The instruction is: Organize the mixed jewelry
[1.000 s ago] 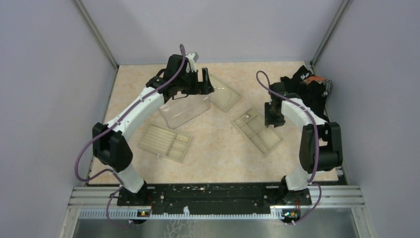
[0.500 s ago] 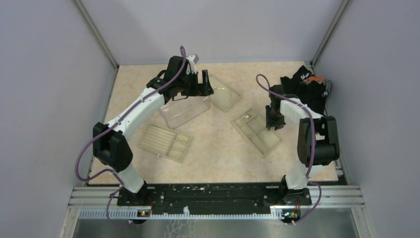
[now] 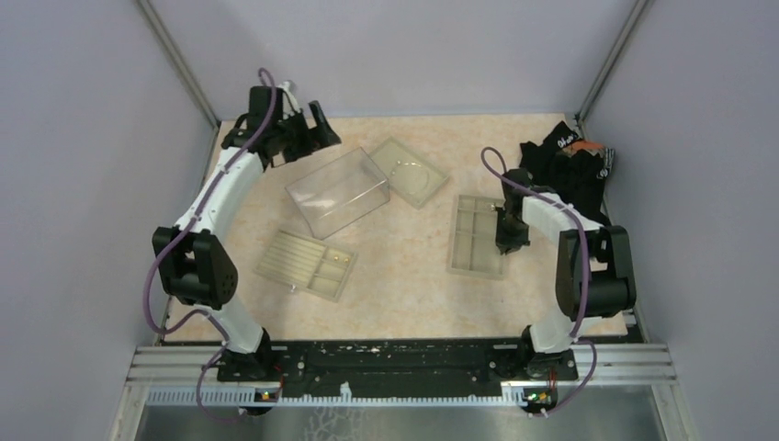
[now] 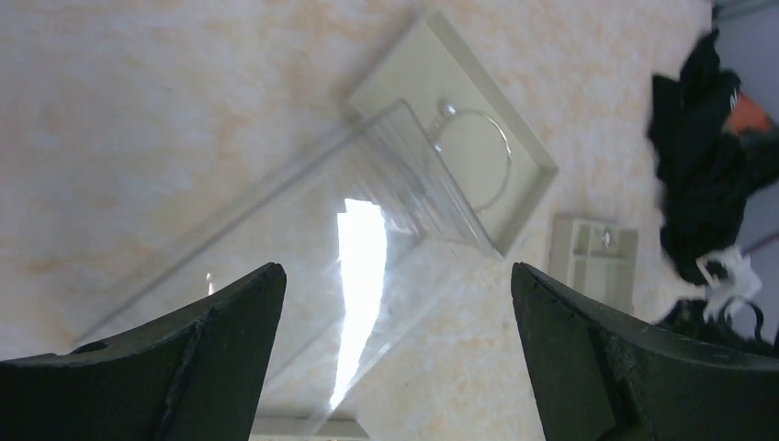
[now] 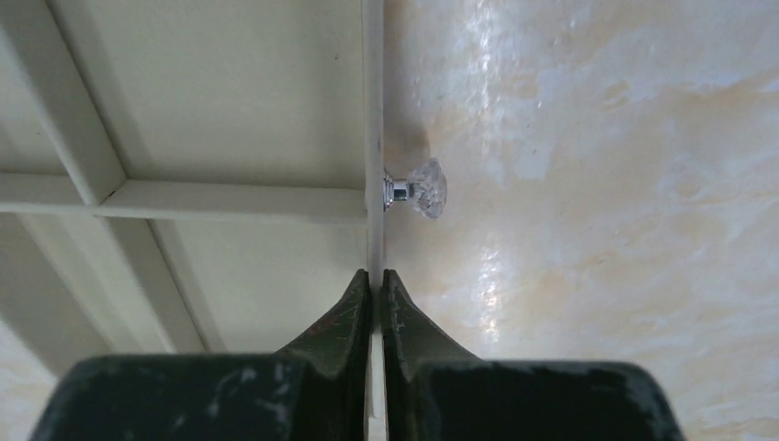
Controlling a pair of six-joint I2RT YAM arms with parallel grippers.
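Note:
A thin silvery loop (image 3: 411,175) (image 4: 508,161) lies in a flat beige tray (image 3: 432,188) (image 4: 432,64) at the back middle. A tiny clear-stone knob is fixed to the outside of the compartment tray's wall (image 5: 372,110). My right gripper (image 3: 508,241) (image 5: 377,274) is shut on that thin wall at the tray's (image 3: 478,234) right edge. Another pale speck (image 4: 606,239) sits in one compartment. My left gripper (image 3: 317,129) (image 4: 395,268) hangs wide open at the far left, holding nothing, above a clear plastic box (image 3: 337,191) (image 4: 303,239).
A slotted beige tray (image 3: 306,264) lies at the near left. A black cloth heap (image 3: 570,165) (image 4: 703,175) fills the far right corner. Grey walls close in on the left, back and right.
My right gripper has shut on the compartment tray's wall, and the tray has turned from slanted to square with the table. The left arm has swung back to the far left corner, away from the clear box.

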